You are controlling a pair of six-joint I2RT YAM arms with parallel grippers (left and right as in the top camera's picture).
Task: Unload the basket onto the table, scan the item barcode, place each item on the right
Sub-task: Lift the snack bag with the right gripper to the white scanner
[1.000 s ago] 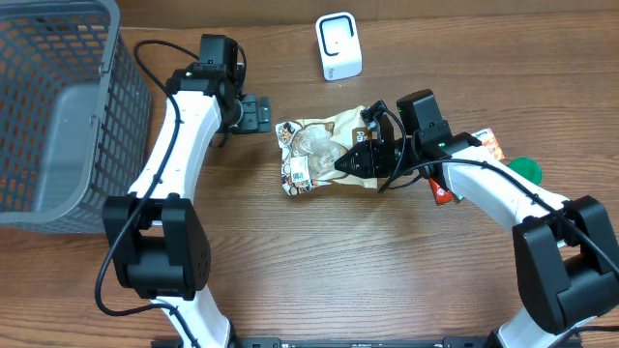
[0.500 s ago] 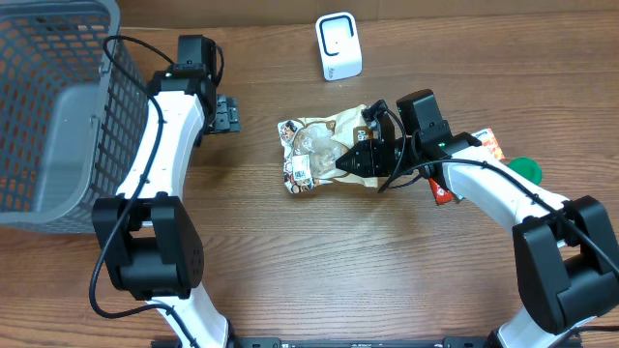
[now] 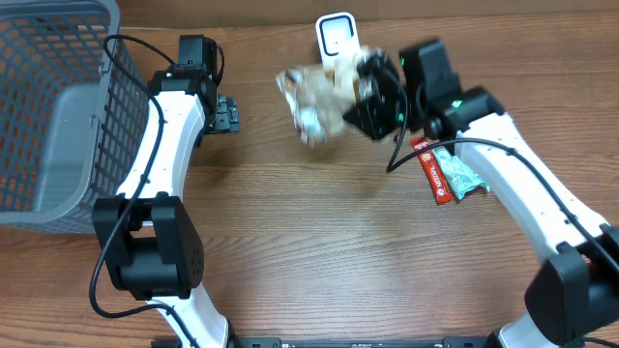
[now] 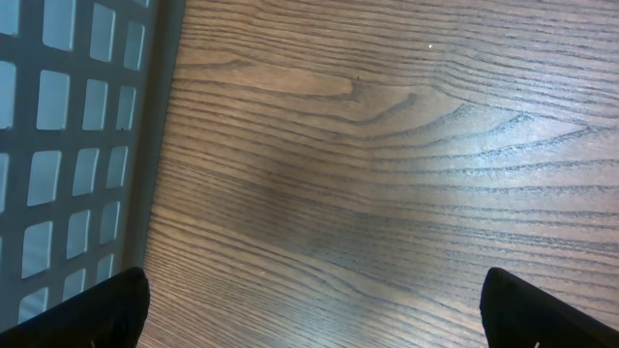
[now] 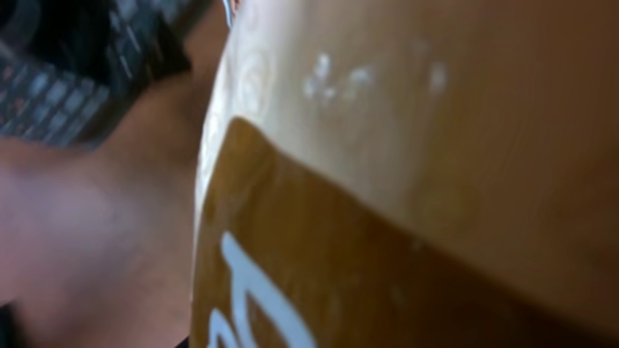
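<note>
The item, a tan and brown snack bag (image 3: 314, 97), hangs blurred above the table, just below and beside the white scanner (image 3: 337, 37). My right gripper (image 3: 363, 92) is shut on the bag's right end. In the right wrist view the bag (image 5: 406, 145) fills about the right two-thirds of the picture and hides the fingers. No barcode can be made out through the blur. My left gripper (image 3: 230, 114) is open over bare wood beside the basket; the left wrist view shows its two black fingertips (image 4: 116, 309) far apart with nothing between them.
A grey mesh basket (image 3: 58, 106) stands at the far left, its wall visible in the left wrist view (image 4: 68, 145). A red packet (image 3: 432, 172) and a pale green packet (image 3: 464, 176) lie on the table under my right arm.
My right gripper has lifted the snack bag off the table and carried it up toward the scanner. The left arm drew back toward the basket a second ago and has stayed there since.
</note>
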